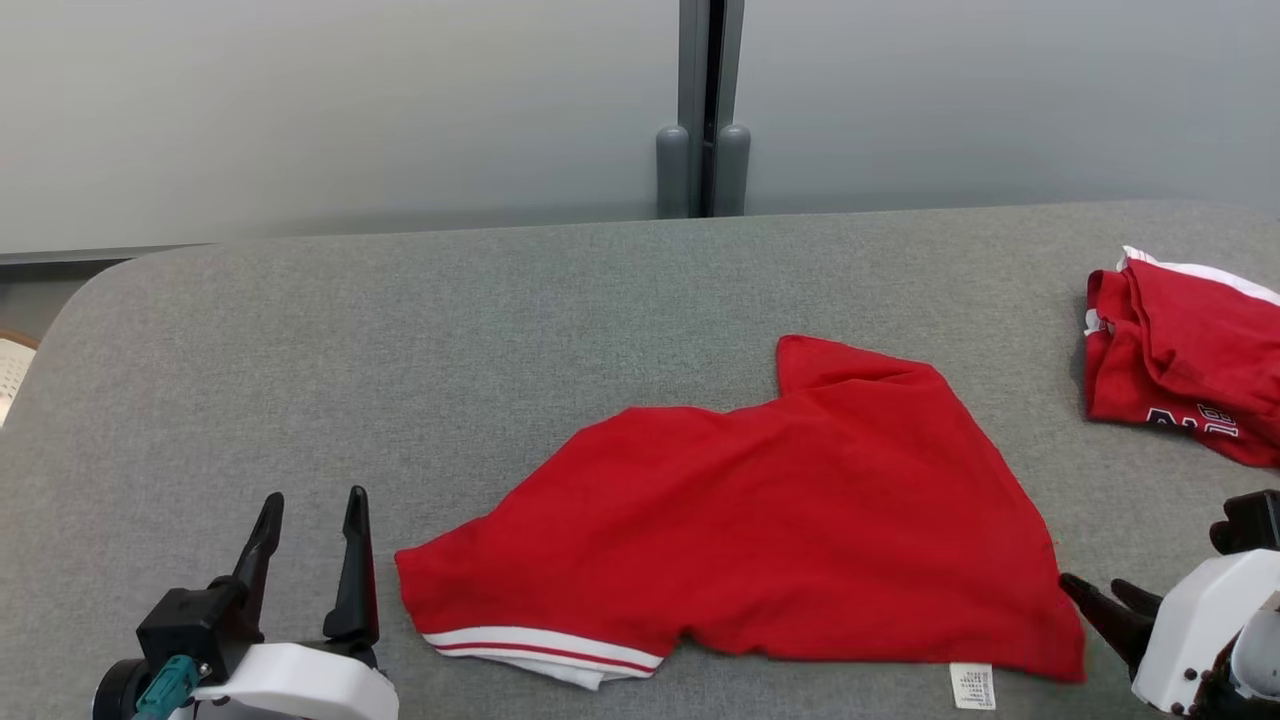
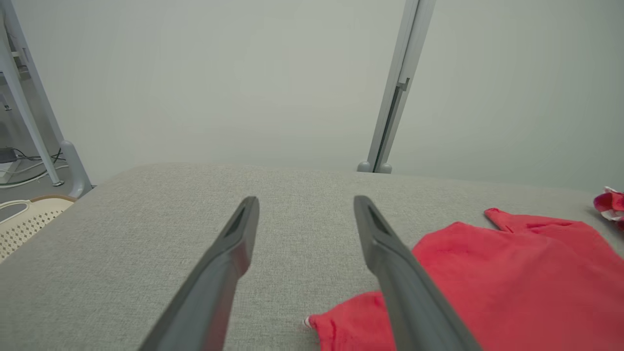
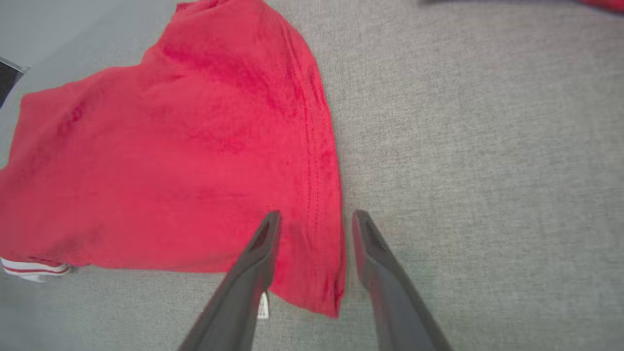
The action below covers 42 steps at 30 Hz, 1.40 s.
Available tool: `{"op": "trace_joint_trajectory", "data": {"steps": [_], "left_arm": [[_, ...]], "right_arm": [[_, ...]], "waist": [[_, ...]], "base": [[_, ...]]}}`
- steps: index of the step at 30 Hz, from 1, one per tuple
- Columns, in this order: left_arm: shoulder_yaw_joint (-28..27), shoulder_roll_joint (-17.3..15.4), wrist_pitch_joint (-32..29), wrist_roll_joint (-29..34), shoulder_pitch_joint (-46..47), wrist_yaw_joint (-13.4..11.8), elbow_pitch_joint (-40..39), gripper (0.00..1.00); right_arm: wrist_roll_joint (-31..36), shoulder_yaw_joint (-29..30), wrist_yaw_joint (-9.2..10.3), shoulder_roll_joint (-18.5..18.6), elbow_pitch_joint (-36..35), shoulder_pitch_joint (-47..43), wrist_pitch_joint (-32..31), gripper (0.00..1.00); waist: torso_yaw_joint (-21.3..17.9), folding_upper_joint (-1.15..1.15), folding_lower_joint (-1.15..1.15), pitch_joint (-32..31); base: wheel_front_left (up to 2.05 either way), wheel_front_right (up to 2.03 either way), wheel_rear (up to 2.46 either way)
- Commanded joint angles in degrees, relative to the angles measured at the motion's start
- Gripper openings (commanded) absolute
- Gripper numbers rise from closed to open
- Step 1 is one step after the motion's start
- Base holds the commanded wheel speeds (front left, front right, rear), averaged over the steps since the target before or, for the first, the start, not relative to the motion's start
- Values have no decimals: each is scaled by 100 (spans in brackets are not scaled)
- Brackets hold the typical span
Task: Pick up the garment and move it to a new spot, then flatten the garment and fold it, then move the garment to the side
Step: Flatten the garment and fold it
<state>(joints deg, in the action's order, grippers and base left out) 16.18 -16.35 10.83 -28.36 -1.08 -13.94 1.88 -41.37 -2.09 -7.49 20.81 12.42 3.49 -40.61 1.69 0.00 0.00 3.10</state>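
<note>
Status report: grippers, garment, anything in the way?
Left gripper open, empty. Right gripper open at near right corner of garment. Garment lies rumpled, unfolded, on grey surface. Another red garment far right, apart.

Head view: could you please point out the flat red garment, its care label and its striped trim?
flat red garment (image 1: 800, 520): head view, mid cloth.
care label (image 1: 972, 686): head view, tag centre.
striped trim (image 1: 540, 638): head view, white band.

Diffuse, even room light, bright and flat. The grey woven-fabric tabletop bears only faint, soft shadows: under the near hem of the red short-sleeved cloth garment and beside the long dark fingers of the right gripper. Head view sharp. Wrist views softer and paler in colour, with straight lines leaning near the edges.
</note>
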Motion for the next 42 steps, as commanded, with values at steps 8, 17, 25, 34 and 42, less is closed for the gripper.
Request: {"op": "trace_joint_trajectory", "data": {"steps": [8,17,25,34,42], "left_arm": [[-8,-133,-113,-74,-116,-12,-26,100],[4,-236,-332,-233,-318,39,-79,100],[59,-237,-489,-313,-254,69,-47,100],[393,-284,-1297,-766,-194,565,641,100],[546,-300,-1776,-1332,154,1418,1591,100]], "right_arm": [[666,171,0,-263,-223,110,1484,100],[1049,-115,0,-705,-624,13,3592,100],[1114,-506,0,-757,-227,175,4169,100],[1064,-642,0,-600,-71,418,4230,100],[985,-762,0,-491,17,600,4221,100]], "waist": [[34,0,0,-248],[-7,0,0,-300],[-36,0,0,-192],[-192,0,0,25],[-423,0,0,236]], "base": [[0,0,0],[0,0,0],[0,0,0],[0,0,0],[0,0,0]]}}
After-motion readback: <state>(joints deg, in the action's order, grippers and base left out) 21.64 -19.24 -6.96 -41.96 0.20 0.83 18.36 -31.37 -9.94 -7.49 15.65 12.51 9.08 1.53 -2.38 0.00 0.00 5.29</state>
